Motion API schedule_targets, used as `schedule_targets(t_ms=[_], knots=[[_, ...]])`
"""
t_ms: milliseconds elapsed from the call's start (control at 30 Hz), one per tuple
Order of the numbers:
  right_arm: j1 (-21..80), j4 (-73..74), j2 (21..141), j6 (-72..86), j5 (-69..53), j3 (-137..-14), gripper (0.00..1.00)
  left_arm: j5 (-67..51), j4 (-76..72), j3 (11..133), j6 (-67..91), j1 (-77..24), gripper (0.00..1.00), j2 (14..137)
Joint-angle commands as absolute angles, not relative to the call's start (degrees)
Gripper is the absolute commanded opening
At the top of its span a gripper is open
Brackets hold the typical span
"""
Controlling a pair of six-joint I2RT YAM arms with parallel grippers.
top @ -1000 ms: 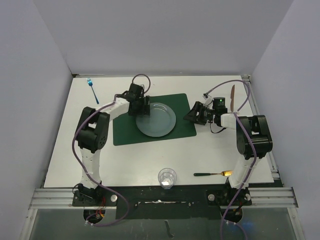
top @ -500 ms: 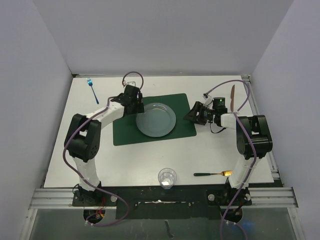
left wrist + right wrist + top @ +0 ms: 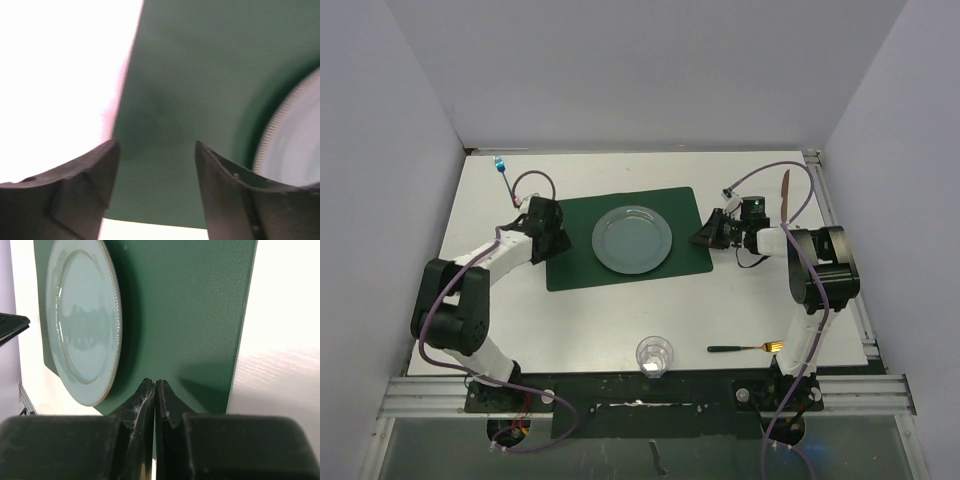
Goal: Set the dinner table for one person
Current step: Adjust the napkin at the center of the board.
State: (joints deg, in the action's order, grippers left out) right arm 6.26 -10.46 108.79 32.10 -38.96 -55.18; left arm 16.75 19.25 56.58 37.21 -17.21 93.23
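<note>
— Fingers first?
— On the left gripper (image 3: 157, 150), fingers (image 3: 80, 185) spread wide, nothing between them, low over the left edge of the dark green placemat (image 3: 190, 75). On the right gripper (image 3: 155, 385), fingers (image 3: 142, 396) pressed tight together, tips down at the placemat's right part; impossible to tell whether pinching the placemat itself.
— And the dinner table?
— Dinner table (image 3: 620, 310): white, flat, by far the largest thing, spanning the view from left to right and carrying everything else.
— Next largest?
— The placemat, lying flat a little far of the middle. Centred on it, a pale blue-green plate (image 3: 632, 240), between the two grippers, touching neither.
— Smaller things?
— Clear glass (image 3: 655, 355), upright, at the near edge around the middle. Right of it, also near, a fork (image 3: 745, 348) with dark handle and gold head, lying left to right. Brownish utensil (image 3: 785, 187) at the far right. Blue utensil (image 3: 500, 163) at the far left corner, well apart from the placemat.
</note>
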Motion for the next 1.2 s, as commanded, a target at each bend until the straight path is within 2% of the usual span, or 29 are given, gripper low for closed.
schedule_targets(t_ms=[0,200,233,533,867,1000,1167], knots=[[7.4,-14.11,109.96,32.21,-39.16,-56.14,0.0,5.55,13.59,54.38,40.52,-12.83,0.52,92.73],[8.13,-14.06,110.73,32.2,-38.53,-56.59,0.0,-6.65,9.4,55.37,41.33,-11.95,0.04,96.74],[8.23,-13.77,110.74,32.05,-38.37,-56.67,0.0,-8.71,7.93,55.42,41.67,-11.92,0.0,96.96],[8.69,-11.98,111.51,30.59,-37.29,-57.42,0.0,-18.05,2.27,53.27,44.04,-9.28,0.0,99.57],[8.87,-11.34,114.02,30.61,-37.46,-60.79,0.0,-30.99,-12.47,47.14,49.67,-1.16,0.0,107.12],[9.21,-8.76,114.91,29.43,-37.09,-62.34,0.0,-34.0,-12.84,48.53,49.17,-0.75,0.0,112.15],[9.47,-8.48,113.02,28.74,-35.31,-58.48,0.0,-35.99,-13.3,47.78,48.65,-1.04,0.0,115.0]])
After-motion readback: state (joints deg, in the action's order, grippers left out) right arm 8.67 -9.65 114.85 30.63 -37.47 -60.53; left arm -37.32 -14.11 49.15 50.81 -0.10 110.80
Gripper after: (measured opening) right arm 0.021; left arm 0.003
